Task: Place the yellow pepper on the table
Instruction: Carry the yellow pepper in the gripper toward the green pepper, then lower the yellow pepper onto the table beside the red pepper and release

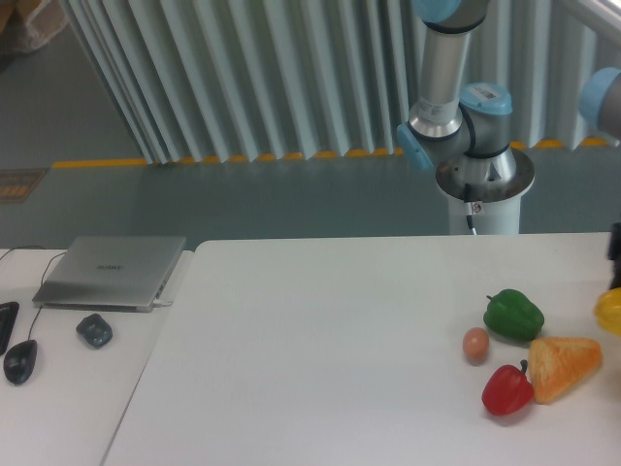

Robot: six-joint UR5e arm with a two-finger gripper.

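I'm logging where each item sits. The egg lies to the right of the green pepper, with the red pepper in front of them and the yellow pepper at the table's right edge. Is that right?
Not quite. In the camera view the egg lies to the left of the green pepper, not the right. The rest holds: the red pepper sits in front of them, and the yellow pepper is at the right edge of the table.
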